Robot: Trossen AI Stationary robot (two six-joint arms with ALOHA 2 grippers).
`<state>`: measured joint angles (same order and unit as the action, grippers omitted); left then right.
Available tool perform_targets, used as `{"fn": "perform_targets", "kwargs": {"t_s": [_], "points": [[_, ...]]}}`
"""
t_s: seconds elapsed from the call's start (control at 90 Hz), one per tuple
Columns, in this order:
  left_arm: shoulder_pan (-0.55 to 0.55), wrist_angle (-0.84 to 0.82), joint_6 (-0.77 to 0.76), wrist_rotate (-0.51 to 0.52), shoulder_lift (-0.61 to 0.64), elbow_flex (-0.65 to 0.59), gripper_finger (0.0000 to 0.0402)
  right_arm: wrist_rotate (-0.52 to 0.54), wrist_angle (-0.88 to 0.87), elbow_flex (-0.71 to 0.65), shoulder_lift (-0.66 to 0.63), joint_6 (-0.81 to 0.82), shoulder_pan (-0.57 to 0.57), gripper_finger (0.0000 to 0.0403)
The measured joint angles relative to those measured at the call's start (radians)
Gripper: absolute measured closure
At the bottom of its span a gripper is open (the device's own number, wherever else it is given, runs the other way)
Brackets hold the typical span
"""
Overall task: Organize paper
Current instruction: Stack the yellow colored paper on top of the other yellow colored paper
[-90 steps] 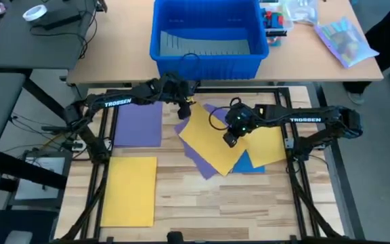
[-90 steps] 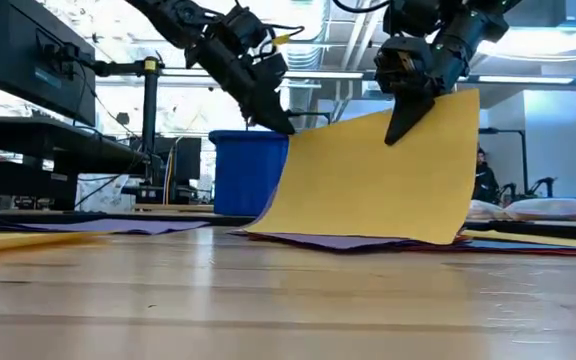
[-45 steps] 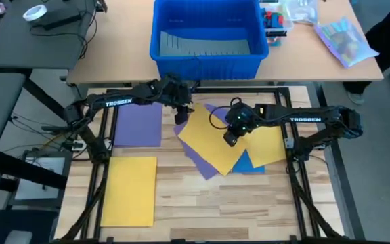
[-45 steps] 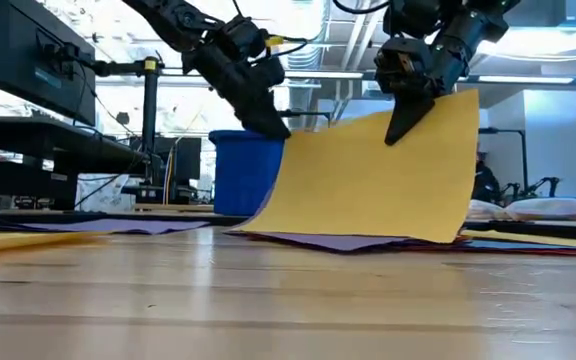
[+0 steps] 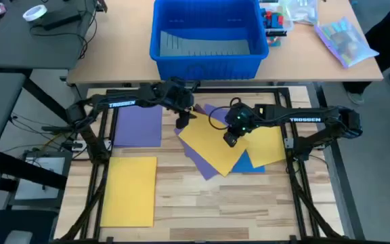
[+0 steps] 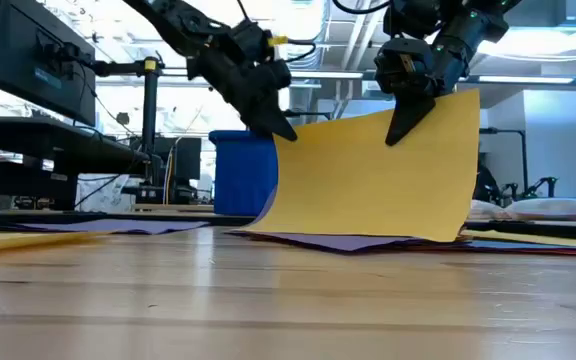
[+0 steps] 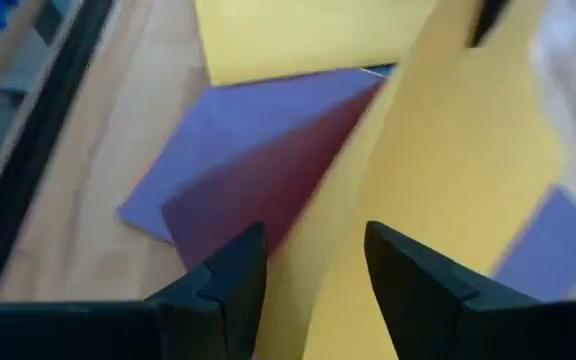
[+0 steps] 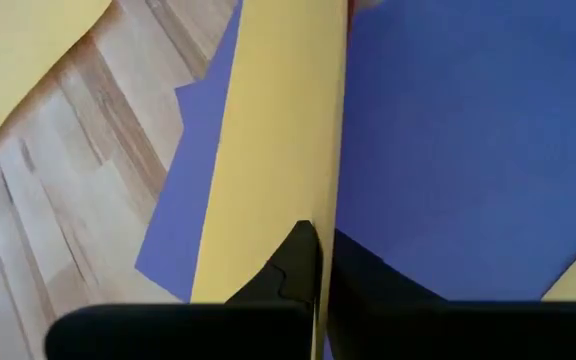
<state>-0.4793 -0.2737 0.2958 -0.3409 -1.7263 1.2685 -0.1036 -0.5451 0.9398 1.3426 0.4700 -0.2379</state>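
Observation:
A yellow sheet of paper stands raised off a pile of sheets in the middle of the table, with my right gripper shut on its upper edge. My left gripper is open at the sheet's raised left corner. Its fingers stand on either side of the sheet's edge. Under the sheet lie a purple sheet, a red one, a blue one and another yellow one. My right gripper pinches the yellow sheet's raised edge between its two fingers, a single layer. The fingers come from above, slanting down. The sheet hangs below them, curved and tilted, with its lower edge resting on the purple sheet of the pile.
A purple sheet lies flat at the left and a yellow sheet nearer the front left. A big blue bin stands beyond the table's far edge, with a clear bag at the far right.
My left gripper has moved a little toward the near edge, onto the yellow sheet's raised left corner. My right gripper has kept the sheet up in the same place.

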Motion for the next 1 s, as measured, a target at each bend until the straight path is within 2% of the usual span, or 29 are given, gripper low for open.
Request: {"fn": "perform_targets", "kwargs": {"t_s": [0.122, 0.244, 0.322, 0.422, 0.467, 0.667, 0.789, 1.0], "points": [[0.013, 0.02, 0.014, 0.064, -0.027, 0.0, 0.0249, 0.0, -0.002, 0.0, 0.0, -0.001, 0.0, 0.0403], [0.015, 0.039, 0.009, 0.074, -0.029, 0.0, 0.0258, 0.0, -0.005, 0.0, 0.0, -0.001, 0.0, 0.0403], [0.017, 0.032, -0.017, 0.075, -0.029, 0.0, 0.0288, 0.0, 0.0, 0.0, 0.0, -0.001, 0.0, 0.0403], [0.018, 0.015, -0.067, 0.059, -0.029, 0.0, 0.0364, 0.0, -0.001, 0.0, 0.0, 0.012, 0.0, 0.0403], [0.018, 0.013, -0.088, 0.036, -0.029, 0.0, 0.0386, 0.0, -0.002, 0.0, 0.0, 0.032, 0.0, 0.0403], [0.03, -0.01, -0.175, 0.005, 0.01, 0.0, 0.0401, -0.008, -0.076, 0.036, -0.015, 0.079, -0.04, 0.0398], [0.035, -0.034, -0.227, 0.004, 0.058, 0.0, 0.0401, -0.009, -0.161, 0.104, -0.05, 0.034, -0.075, 0.0367], [0.034, -0.144, -0.273, 0.018, 0.151, 0.0, 0.0401, -0.012, -0.222, 0.185, -0.115, -0.072, -0.123, 0.0277]]}}
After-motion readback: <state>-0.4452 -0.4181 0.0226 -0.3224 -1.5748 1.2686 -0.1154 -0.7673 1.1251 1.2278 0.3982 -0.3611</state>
